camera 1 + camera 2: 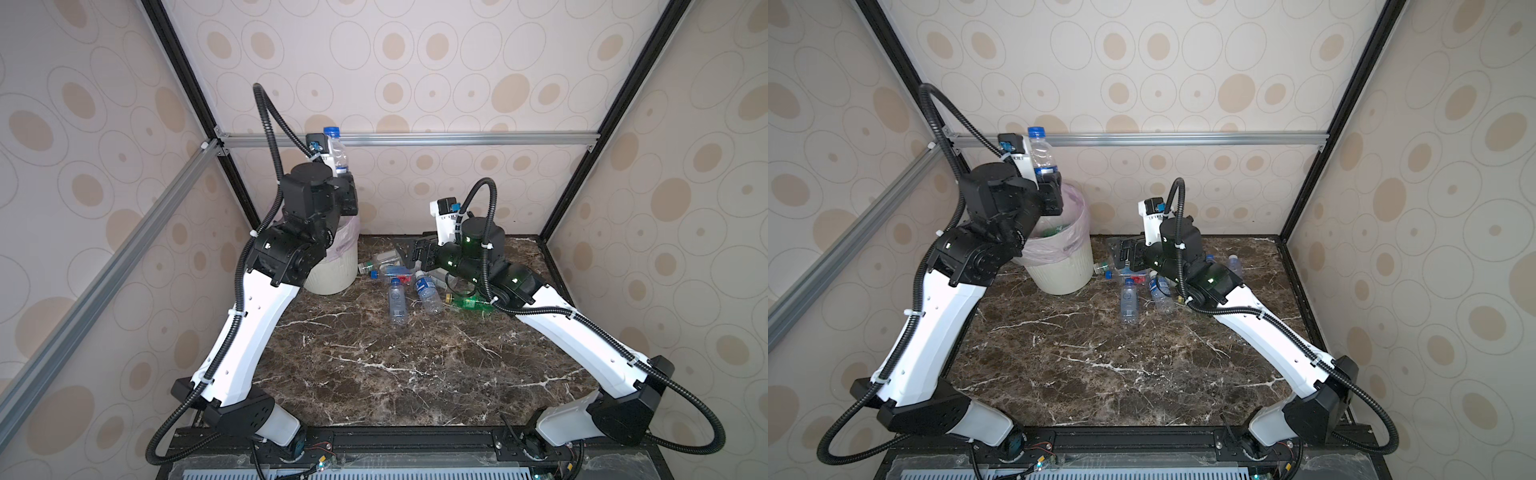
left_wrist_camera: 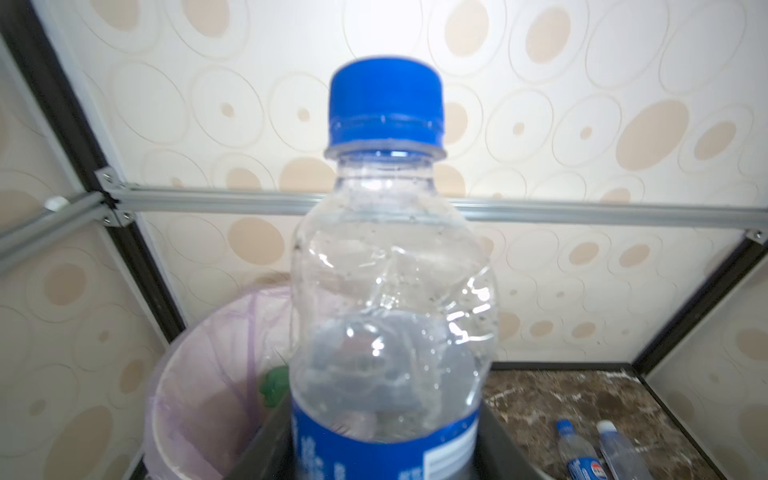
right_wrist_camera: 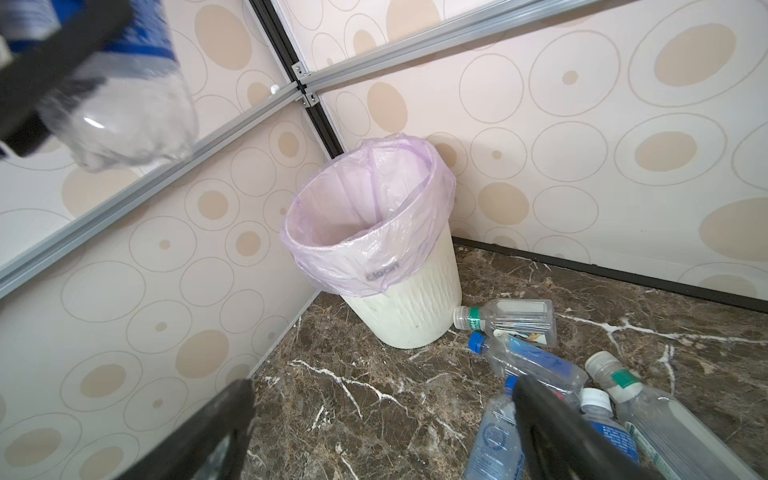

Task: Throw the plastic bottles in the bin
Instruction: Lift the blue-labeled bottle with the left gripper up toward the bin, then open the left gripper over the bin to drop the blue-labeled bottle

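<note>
My left gripper (image 1: 345, 183) (image 1: 1051, 183) (image 2: 384, 440) is shut on a clear plastic bottle (image 1: 336, 151) (image 1: 1042, 156) (image 2: 390, 291) with a blue cap and blue label. It holds the bottle upright above the bin (image 1: 336, 272) (image 1: 1061, 272) (image 2: 164, 374) (image 3: 409, 307), a cream ribbed one with a pink liner. Something green (image 2: 274, 384) lies inside the bin. Several plastic bottles (image 1: 397, 301) (image 1: 1128, 301) (image 3: 509, 318) lie on the table to the right of the bin, one of them green (image 1: 471, 302). My right gripper (image 1: 419, 253) (image 1: 1127, 255) (image 3: 382, 415) hangs open and empty low over that pile.
The bin stands in the back left corner of the dark marble table (image 1: 374, 365) (image 1: 1100, 365). Patterned walls close in three sides. A silver frame rail (image 1: 415, 139) (image 1: 1183, 138) runs along the back wall at the held bottle's height.
</note>
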`<state>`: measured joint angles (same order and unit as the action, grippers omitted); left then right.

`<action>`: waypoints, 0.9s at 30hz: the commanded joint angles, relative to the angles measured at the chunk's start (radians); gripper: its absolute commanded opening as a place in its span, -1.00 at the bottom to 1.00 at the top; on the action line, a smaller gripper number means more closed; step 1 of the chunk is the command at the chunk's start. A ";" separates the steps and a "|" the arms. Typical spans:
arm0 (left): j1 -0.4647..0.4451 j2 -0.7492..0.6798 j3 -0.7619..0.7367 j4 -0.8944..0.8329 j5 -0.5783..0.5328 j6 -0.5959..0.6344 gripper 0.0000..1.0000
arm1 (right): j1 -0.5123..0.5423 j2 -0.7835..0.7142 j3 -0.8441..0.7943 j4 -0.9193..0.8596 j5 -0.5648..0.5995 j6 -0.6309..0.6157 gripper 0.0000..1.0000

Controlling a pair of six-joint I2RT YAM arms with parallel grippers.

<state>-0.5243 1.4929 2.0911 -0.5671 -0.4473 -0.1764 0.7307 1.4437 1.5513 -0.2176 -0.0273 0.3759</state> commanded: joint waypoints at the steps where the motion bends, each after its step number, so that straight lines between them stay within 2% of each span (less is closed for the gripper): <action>1: 0.009 -0.056 0.004 0.111 -0.110 0.103 -0.01 | -0.003 0.010 -0.011 -0.001 -0.007 0.004 1.00; 5: 0.029 -0.043 -0.006 0.134 -0.130 0.139 -0.01 | -0.002 0.017 -0.014 -0.003 -0.011 0.011 0.99; 8: 0.081 -0.011 -0.033 0.124 -0.086 0.114 -0.02 | -0.001 0.025 -0.014 0.000 -0.017 0.019 0.99; 11: 0.181 0.048 -0.054 0.088 0.020 0.037 -0.01 | 0.000 0.031 -0.017 0.000 -0.024 0.029 0.99; 13: 0.288 0.122 -0.036 0.018 0.144 -0.065 0.03 | 0.003 0.030 -0.023 0.000 -0.025 0.034 0.99; 14: 0.325 0.162 -0.011 -0.029 0.191 -0.104 0.08 | 0.003 0.029 -0.028 0.000 -0.025 0.034 0.99; 16: 0.358 0.248 0.079 -0.136 0.242 -0.137 0.54 | 0.007 0.023 -0.034 -0.004 -0.025 0.034 0.99; 17: 0.359 0.268 0.105 -0.166 0.250 -0.141 0.70 | 0.009 0.019 -0.039 -0.006 -0.025 0.031 1.00; 20: 0.358 0.230 0.035 -0.125 0.286 -0.144 0.97 | 0.010 0.009 -0.059 -0.007 -0.020 0.026 0.99; 22: 0.359 0.189 -0.022 -0.083 0.292 -0.145 0.98 | 0.010 0.012 -0.069 -0.006 -0.017 0.028 0.99; 27: 0.357 0.151 -0.057 -0.077 0.317 -0.149 0.98 | 0.012 0.028 -0.096 -0.003 -0.011 0.044 0.99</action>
<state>-0.1669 1.7252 2.0197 -0.6697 -0.1619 -0.3042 0.7357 1.4685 1.4746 -0.2180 -0.0456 0.4057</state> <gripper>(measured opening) 0.990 0.997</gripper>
